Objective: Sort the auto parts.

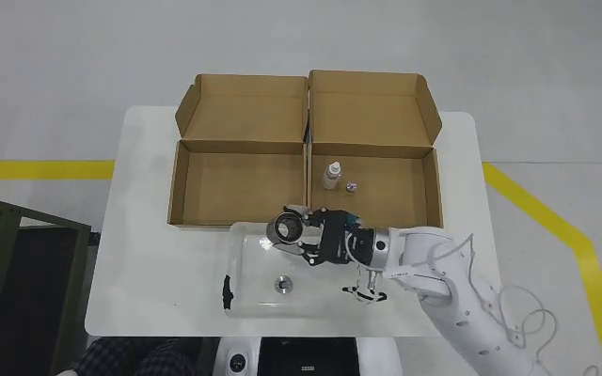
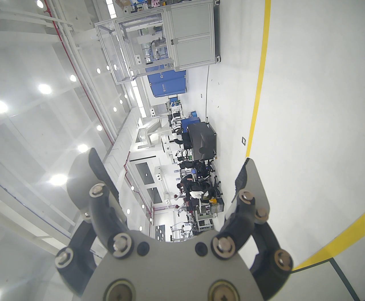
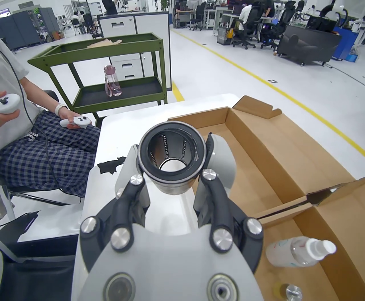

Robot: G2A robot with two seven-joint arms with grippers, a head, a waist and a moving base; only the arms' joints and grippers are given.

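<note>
Right wrist view, bearing (image 3: 172,159) clamped between fingers (image 3: 222,164)

- left box (image 1: 240,188) and right box (image 1: 395,188) side by side, rear of table (image 1: 141,244)
- bottle (image 1: 331,175) in right box
- tray (image 1: 254,273) just before boxes

A big open lab hall: yellow floor lines (image 1: 56,169) at the top view's left and right edges, rows of office chairs (image 3: 286,12), a green metal cart (image 3: 99,52), an aluminium-framed machine enclosure (image 2: 185,37).
</note>
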